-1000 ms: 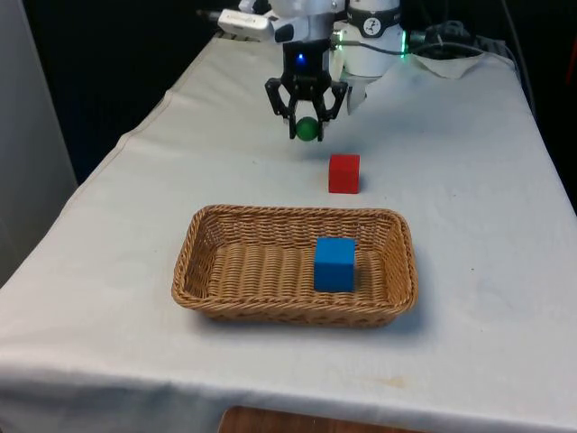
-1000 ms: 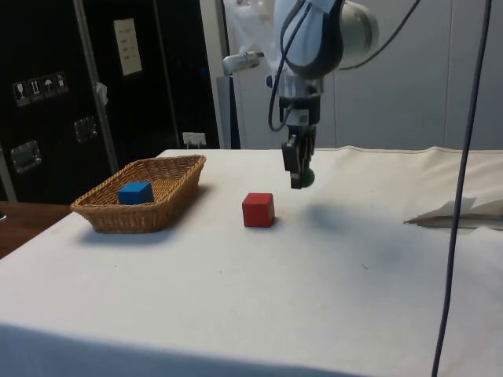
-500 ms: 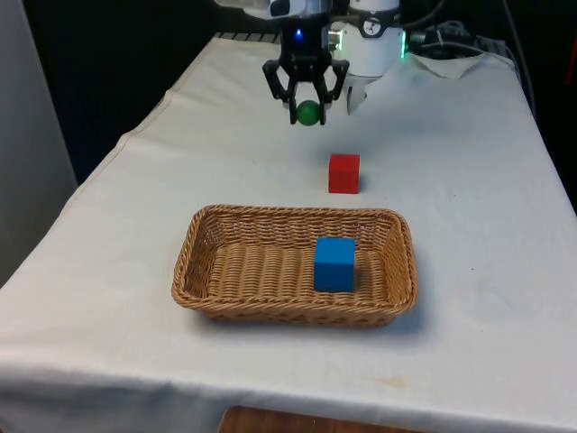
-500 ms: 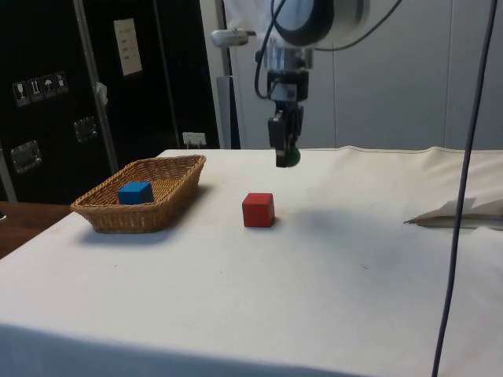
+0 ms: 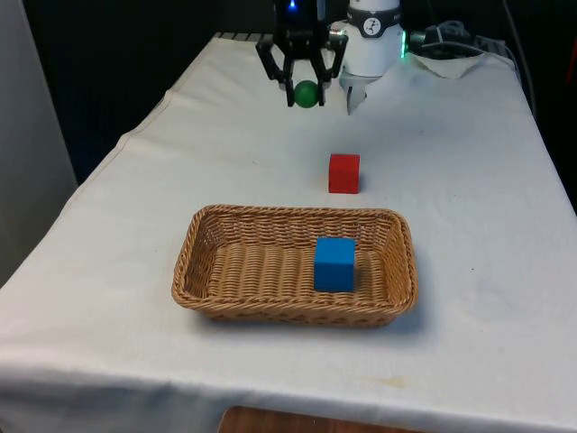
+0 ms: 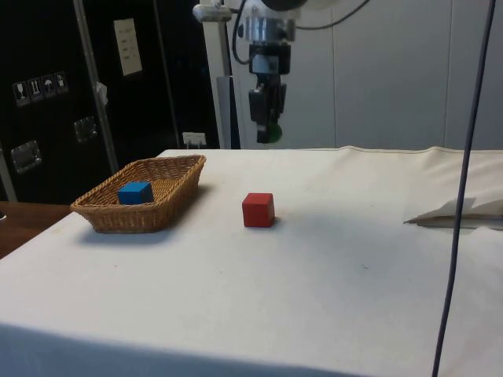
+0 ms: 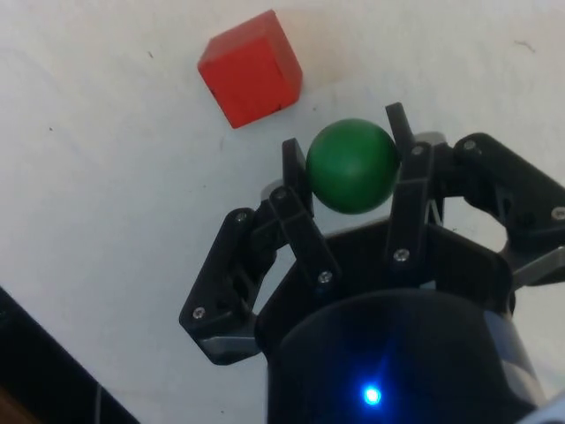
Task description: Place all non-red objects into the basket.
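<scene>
My black gripper (image 5: 306, 94) hangs high above the table's far part, shut on a green ball (image 5: 307, 93). The ball (image 6: 272, 134) rides well above the cloth in the side view, and it sits squeezed between both fingers (image 7: 296, 177) in the wrist view, where the gripper (image 7: 351, 168) shows too. A wicker basket (image 5: 216, 281) rests nearer the front edge with a blue cube (image 5: 334, 263) inside it. A red cube (image 5: 343, 172) stands on the cloth between the basket and the gripper, slightly towards the front view's right; it shows below the ball as (image 7: 251, 68).
Crumpled white cloth or paper (image 6: 460, 212) lies at the table's far end near the robot's base. Cables (image 6: 464, 157) hang down at the side view's right. Dark cabinets (image 6: 78, 94) stand behind the basket (image 6: 118, 216).
The gripper has risen steadily with the green ball held in it, drifting a little towards the basket side in the side view. The cubes and basket have stayed put.
</scene>
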Motion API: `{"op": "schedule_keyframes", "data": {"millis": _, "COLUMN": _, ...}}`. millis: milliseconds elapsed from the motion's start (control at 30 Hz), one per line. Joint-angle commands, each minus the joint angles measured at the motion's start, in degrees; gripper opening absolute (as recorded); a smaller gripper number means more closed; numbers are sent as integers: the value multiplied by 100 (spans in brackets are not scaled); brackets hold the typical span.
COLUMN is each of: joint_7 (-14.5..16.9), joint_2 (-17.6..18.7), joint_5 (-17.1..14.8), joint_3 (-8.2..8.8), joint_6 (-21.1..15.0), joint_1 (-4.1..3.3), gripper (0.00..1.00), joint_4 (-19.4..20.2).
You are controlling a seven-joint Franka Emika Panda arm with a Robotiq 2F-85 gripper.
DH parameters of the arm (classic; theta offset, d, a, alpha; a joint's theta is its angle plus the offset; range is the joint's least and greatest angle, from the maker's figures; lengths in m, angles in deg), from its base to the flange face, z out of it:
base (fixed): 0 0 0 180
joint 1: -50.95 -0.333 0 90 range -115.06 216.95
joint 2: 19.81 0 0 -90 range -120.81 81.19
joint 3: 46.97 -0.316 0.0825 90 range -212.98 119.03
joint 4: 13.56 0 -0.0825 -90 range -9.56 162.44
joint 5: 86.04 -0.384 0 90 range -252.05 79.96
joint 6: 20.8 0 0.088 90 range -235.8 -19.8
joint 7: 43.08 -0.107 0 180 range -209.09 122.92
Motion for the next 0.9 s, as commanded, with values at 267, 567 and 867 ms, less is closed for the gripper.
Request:
{"op": "schedule_keyframes", "data": {"millis": 267, "joint_7": -17, "joint_2": 218, "joint_5": 11, "joint_3": 52, "joint_6": 584, "joint_1": 6, "gripper": 0, "joint_4": -659}}
{"op": "schedule_keyframes", "data": {"millis": 567, "joint_7": 0, "joint_2": 567, "joint_5": -40, "joint_3": 63, "joint_6": 945, "joint_1": 6, "gripper": 0, "joint_4": -1289}}
{"op": "schedule_keyframes", "data": {"millis": 867, "joint_7": 52, "joint_2": 1049, "joint_5": -241, "joint_3": 63, "joint_6": 1089, "joint_1": 11, "gripper": 0, "joint_4": -1856}}
